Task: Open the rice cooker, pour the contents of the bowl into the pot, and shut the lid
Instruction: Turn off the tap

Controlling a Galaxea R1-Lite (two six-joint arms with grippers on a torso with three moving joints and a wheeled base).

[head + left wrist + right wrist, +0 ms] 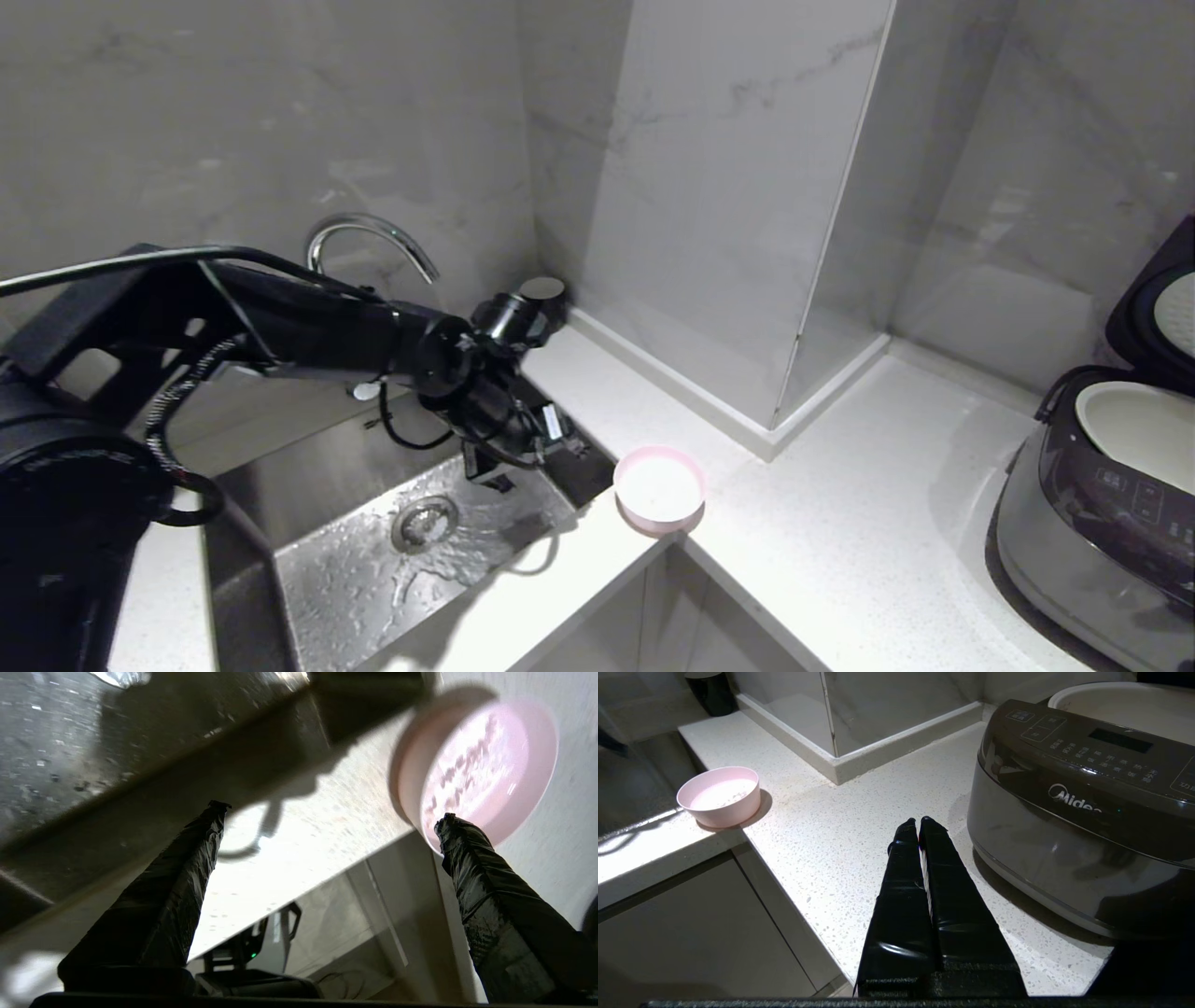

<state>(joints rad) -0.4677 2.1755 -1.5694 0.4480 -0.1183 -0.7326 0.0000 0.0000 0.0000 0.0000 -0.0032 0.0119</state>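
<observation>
Looking over the sink, we found our left hand [329,812] open and empty, with the bowl [658,489] just beside it on the counter [840,523] corner (toward the rice cooker [1102,504], lid already up); right hand [920,823] was closed, farther away.

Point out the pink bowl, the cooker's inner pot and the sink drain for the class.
bowl [659,487], head view, white inside.
pot [1134,420], head view, cream inner wall.
sink drain [425,521], head view, metal strainer.
</observation>
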